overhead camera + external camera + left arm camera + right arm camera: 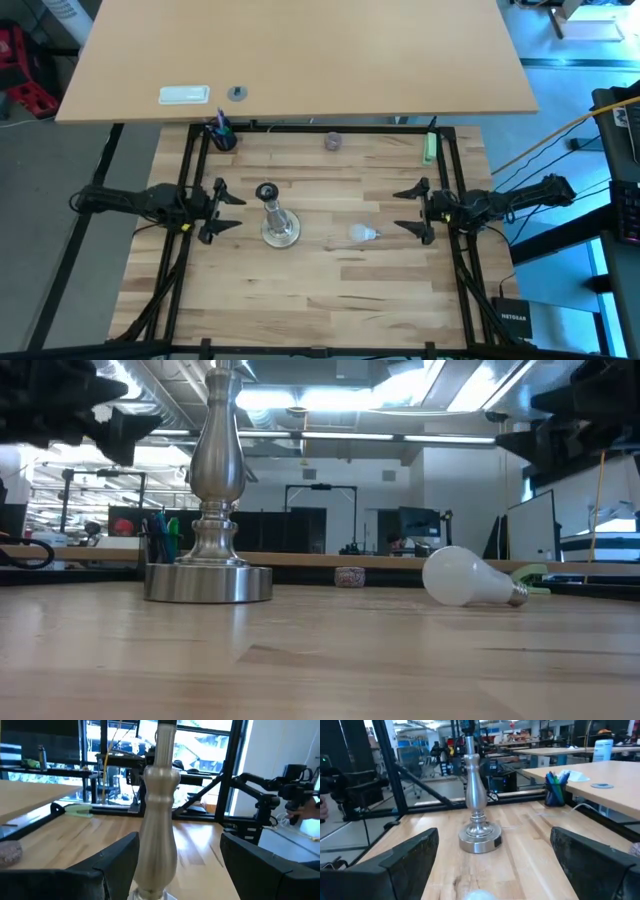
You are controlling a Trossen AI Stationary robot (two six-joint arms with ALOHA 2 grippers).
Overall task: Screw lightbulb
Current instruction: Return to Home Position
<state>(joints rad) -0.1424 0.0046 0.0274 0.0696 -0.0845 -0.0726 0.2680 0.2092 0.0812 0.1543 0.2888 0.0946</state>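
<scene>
Pale wooden bench (330, 300) | small white frosted lightbulb (362, 234) lying loose, not in silver lamp stand (279, 226) | left pincer (240, 212), right pincer (398, 210): spread, empty

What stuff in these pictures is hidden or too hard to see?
1. The lamp: low view, top cut off by the upper edge, socket unseen.
2. The lightbulb: right wrist view, only a sliver above the lower edge.
3. The small round thing on the far table: high view, too small to identify.
4. The left gripper and right gripper, waiting at the table's sides: low view, dark shapes cut off at the corners.
</scene>
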